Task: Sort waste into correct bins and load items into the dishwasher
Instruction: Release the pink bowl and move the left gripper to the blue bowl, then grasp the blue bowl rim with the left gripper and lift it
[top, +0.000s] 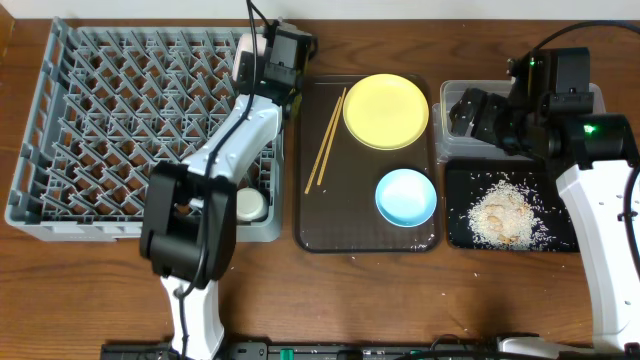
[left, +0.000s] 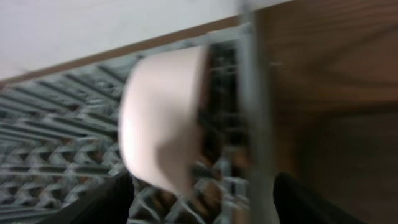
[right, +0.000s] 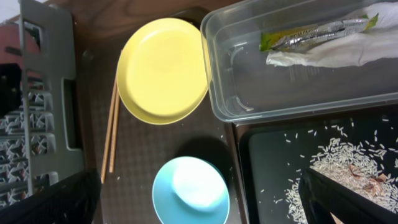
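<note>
Left tool (left: 208, 200) is seen spread wide at the far right corner of the grey dish rack (top: 100, 120). White bowl (left: 165, 118) is propped on edge by the rack wall, between the fingers, not clamped. Small cup (top: 250, 205) is seated in the rack's near right corner.

Right tool (top: 462, 112) is spread wide and empty over the clear tub (right: 224, 93), where the snack wrapper (right: 311, 34) and white tissue (right: 336, 50) are seen. Rice scraps (top: 505, 215) are piled in the black tray (top: 456, 235). Yellow plate (top: 386, 110), blue bowl (top: 406, 196) and chopsticks (top: 325, 140) are seen on the brown tray (top: 330, 215).

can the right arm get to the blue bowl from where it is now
Probably yes. The right gripper hangs open and empty over the clear tub. The blue bowl sits uncovered on the brown tray nearby, with nothing stacked in it and nothing standing between them.
</note>
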